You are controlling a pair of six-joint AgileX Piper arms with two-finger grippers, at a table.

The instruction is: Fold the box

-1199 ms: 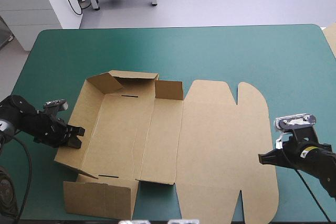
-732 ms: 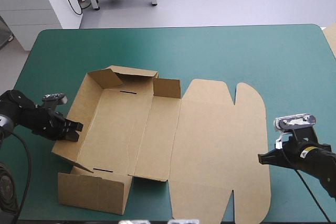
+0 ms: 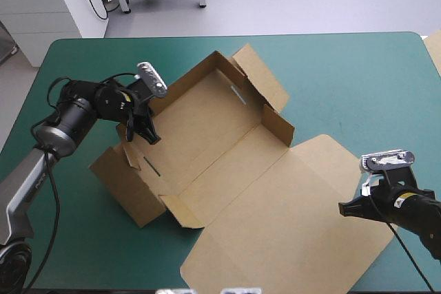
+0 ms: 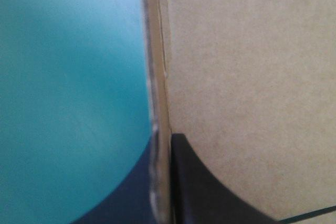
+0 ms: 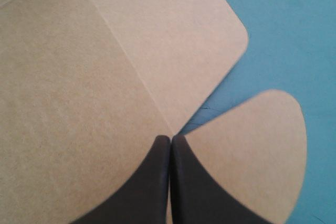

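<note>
We find the cut brown cardboard box [image 3: 227, 149] lying skewed mid-frame on the teal-green bench [image 3: 344, 74]. Its walls are partly raised and its lid lies flat at lower right. The left gripper [image 3: 147, 133] has its jaws pinching the left wall. The right gripper [image 3: 343, 208] has its jaws pressed together. We judge tucking undone.

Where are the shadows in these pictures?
High view: soft shade inside the box beside its raised walls. Right wrist view: a thin dark shadow on the teal-green cover in the notch between the lid's two rounded flaps, just ahead of the right gripper.
</note>
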